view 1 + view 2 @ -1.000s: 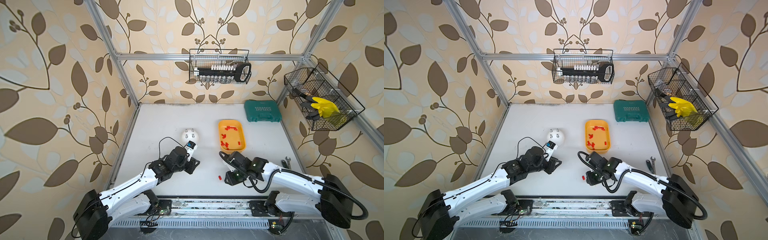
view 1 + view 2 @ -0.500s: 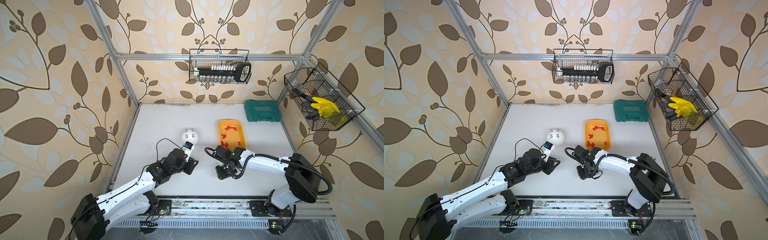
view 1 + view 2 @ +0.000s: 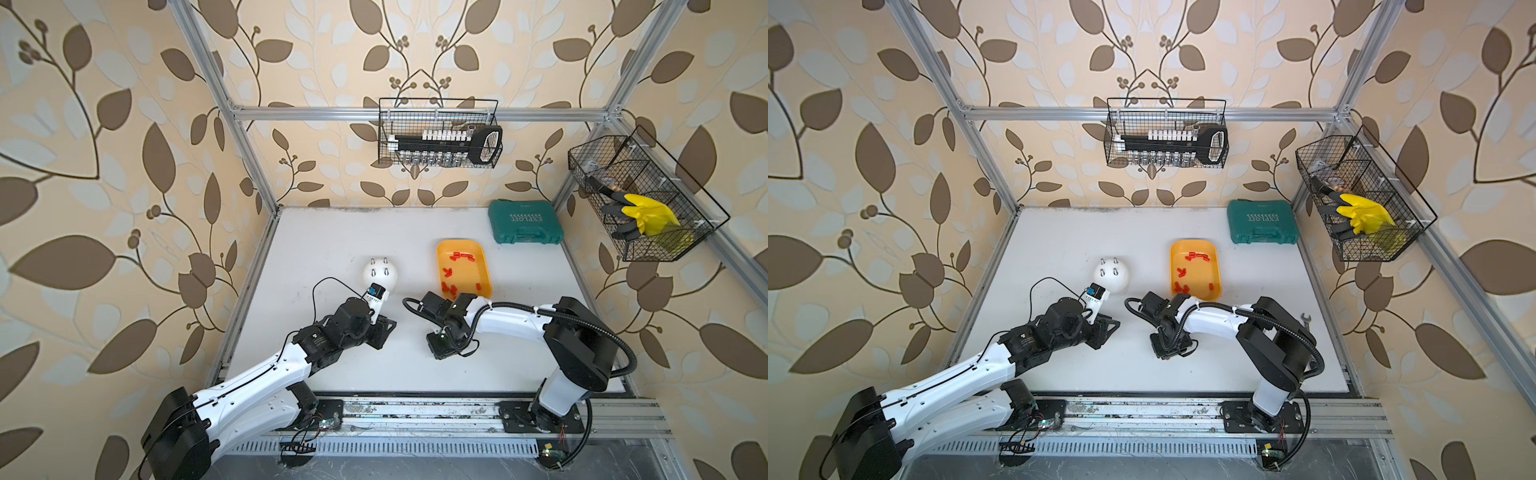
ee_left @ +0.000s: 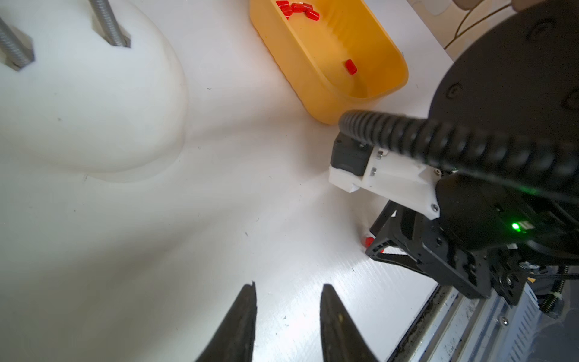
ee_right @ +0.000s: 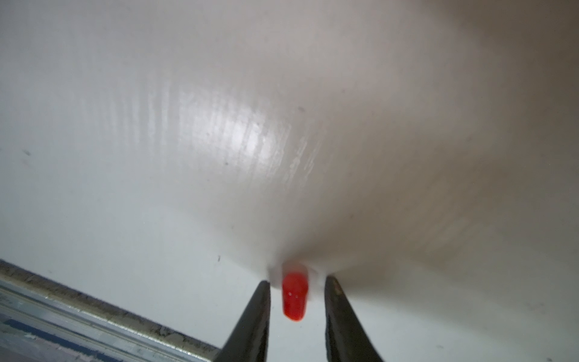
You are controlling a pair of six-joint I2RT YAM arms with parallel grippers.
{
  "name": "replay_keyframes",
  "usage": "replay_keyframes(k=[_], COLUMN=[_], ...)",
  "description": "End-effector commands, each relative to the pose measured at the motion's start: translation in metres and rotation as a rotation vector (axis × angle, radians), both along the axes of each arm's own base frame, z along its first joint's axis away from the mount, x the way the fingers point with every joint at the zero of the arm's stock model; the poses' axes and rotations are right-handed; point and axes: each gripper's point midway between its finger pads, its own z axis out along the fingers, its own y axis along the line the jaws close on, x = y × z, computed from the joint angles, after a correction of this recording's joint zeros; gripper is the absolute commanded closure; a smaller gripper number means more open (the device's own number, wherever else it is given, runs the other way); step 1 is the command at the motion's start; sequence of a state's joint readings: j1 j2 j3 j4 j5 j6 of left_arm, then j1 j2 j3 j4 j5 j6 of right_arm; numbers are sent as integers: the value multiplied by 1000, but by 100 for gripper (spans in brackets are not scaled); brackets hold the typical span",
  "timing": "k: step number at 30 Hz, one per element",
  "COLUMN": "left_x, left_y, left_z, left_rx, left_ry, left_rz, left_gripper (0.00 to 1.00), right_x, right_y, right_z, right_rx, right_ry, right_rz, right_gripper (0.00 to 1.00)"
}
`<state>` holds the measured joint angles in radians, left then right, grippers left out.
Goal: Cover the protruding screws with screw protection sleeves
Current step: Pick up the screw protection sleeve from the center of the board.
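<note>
The right gripper (image 5: 296, 280) points down at the table (image 5: 219, 141). Its two fingers (image 5: 250, 319) are apart. One small red sleeve (image 5: 294, 297) lies flat on the table between them. There is a little gap on each side of it, so the fingers are not squeezing it. In a top view this gripper (image 3: 442, 352) is near the middle of the table, on the near side of the tray (image 3: 469, 276).

The left gripper (image 4: 289, 284) is to the left of it. Its fingers are apart too, and they hold nothing. It hangs low over the bare table and points right, toward the right gripper. From its camera you can see the red sleeve (image 4: 369, 241) peeking out by the right gripper's black finger.

Just beyond the left gripper, a bit farther back, sits the white dome (image 3: 380, 278). Four grey screws (image 3: 387, 271) stick up out of its top. All four are bare.

The yellow-orange tray is to the right of the dome. More red sleeves (image 3: 461, 256) lie loose inside it, some at the far end and some at the near end.

A green case (image 3: 525, 222) sits shut at the far right corner of the table. A small wrench (image 3: 1306, 319) lies by the table's right edge.
</note>
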<state>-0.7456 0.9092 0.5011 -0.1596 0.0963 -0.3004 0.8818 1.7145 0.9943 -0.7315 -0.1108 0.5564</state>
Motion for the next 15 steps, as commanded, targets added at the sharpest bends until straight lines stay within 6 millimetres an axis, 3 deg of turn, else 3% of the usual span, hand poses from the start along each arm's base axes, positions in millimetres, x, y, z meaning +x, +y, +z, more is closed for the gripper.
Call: replay_keyframes(k=[1,9,15], left_x=[2,2,2], left_y=[-1,1,4], left_z=[8,10,12], left_rx=[-30,-31,-31], left_ry=[-23,-27,-36], left_rz=[10,21,31], left_gripper=[64,64,64], right_x=[3,3,3], right_y=[8,6,5], right_z=[-3,-2,1], right_rx=[8,0,2], right_ry=[1,1,-7], right_rz=[19,14,18], right_gripper=[72,83,86])
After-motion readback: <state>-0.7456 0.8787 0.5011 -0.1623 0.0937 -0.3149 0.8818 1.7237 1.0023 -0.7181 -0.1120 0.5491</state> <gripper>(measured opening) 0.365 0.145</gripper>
